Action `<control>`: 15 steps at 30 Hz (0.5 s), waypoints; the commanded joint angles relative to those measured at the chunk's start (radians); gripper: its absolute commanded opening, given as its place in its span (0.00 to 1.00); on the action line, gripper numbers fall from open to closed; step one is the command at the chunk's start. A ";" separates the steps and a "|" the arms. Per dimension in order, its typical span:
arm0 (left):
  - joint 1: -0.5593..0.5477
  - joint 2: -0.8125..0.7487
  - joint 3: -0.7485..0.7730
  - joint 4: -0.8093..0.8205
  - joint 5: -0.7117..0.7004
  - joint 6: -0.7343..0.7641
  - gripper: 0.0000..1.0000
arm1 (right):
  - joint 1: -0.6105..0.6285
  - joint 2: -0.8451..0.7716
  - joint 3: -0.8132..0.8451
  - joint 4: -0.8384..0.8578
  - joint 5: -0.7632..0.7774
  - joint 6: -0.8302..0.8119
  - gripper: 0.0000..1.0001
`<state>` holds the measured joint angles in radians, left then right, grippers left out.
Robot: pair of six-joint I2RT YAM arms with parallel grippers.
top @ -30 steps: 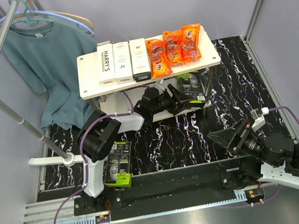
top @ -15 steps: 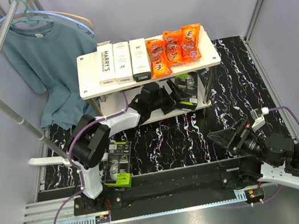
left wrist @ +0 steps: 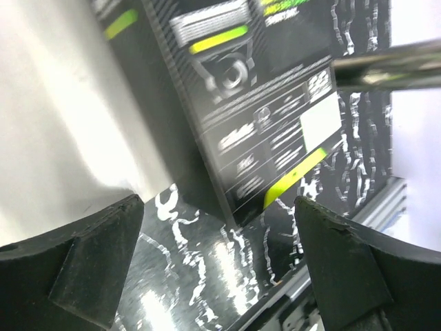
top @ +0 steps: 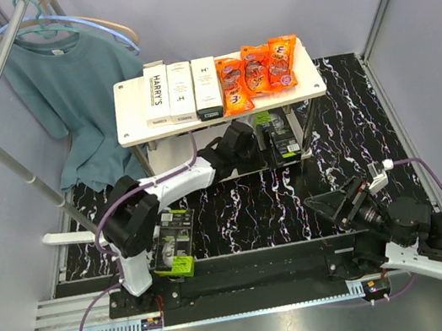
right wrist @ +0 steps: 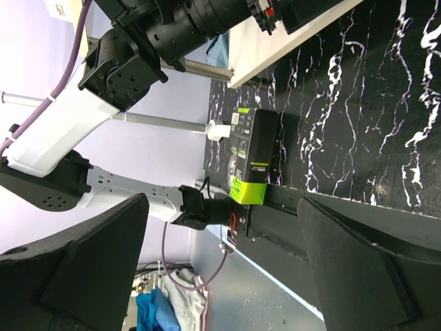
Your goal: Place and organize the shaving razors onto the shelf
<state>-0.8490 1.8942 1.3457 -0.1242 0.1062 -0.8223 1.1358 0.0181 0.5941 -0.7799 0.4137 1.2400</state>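
Three white shaving razors (top: 181, 92) lie side by side on the left of the shelf's (top: 131, 113) top board. A black razor box with lime-green labels (top: 279, 135) (left wrist: 256, 103) lies on the lower board, under the top one. My left gripper (top: 255, 140) (left wrist: 217, 269) reaches in under the top board and stands open just short of that box, nothing between its fingers. A second black and green box (top: 173, 242) (right wrist: 252, 161) rests on the mat by the left arm's base. My right gripper (top: 336, 201) (right wrist: 227, 276) hangs open near the front right, holding nothing.
Three shiny orange snack packets (top: 260, 68) lie on the right part of the top board. A teal shirt (top: 75, 88) hangs on a rack at the back left, its pole (top: 16, 167) slanting down beside the shelf. Thin metal shelf legs (left wrist: 386, 63) stand close to the left gripper.
My left gripper has opened and let go of the black box, which now lies straight on the lower board. The left arm drew back a little. The right arm barely moved.
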 commanded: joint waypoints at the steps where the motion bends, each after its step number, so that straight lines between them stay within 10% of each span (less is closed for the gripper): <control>1: 0.004 -0.105 -0.063 -0.038 -0.102 0.051 0.99 | -0.004 -0.004 -0.005 0.039 -0.006 0.012 1.00; 15: -0.041 -0.294 -0.152 0.060 -0.079 0.101 0.99 | -0.004 -0.003 -0.030 0.053 -0.016 0.024 1.00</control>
<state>-0.8585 1.7710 1.2243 -0.1349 0.0605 -0.7837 1.1358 0.0181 0.5774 -0.7662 0.4000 1.2522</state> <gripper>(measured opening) 0.988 0.994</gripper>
